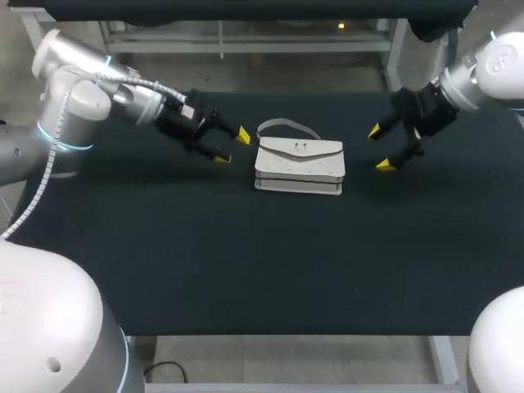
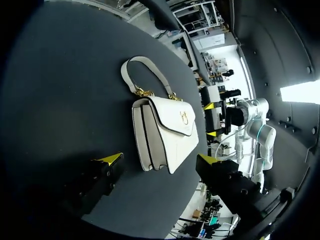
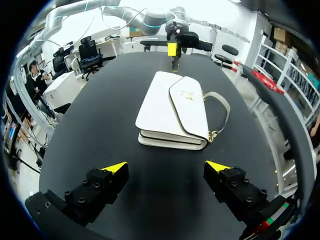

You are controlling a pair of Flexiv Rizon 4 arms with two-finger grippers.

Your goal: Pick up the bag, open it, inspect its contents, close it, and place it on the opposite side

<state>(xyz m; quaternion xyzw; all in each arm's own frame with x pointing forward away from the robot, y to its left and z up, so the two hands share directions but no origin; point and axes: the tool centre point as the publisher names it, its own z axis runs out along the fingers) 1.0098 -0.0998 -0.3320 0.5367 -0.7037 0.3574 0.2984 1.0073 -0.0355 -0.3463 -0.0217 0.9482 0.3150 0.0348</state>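
White, the bag (image 1: 299, 165) lies flat, flap shut, at the middle of the worktop (image 1: 246, 262). The left claw (image 1: 232, 147) and the right claw (image 1: 379, 148) flank it, both spread and empty. I judge that every step is still to do, from pickup to placing.

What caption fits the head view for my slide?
Closed white handbag flat on the table, left tool and right tool open beside it.

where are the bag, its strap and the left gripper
bag (image 1: 299, 164), head view, middle of its white top face
strap (image 1: 282, 122), head view, middle of the loop
left gripper (image 1: 232, 147), head view, midway between its yellow tips
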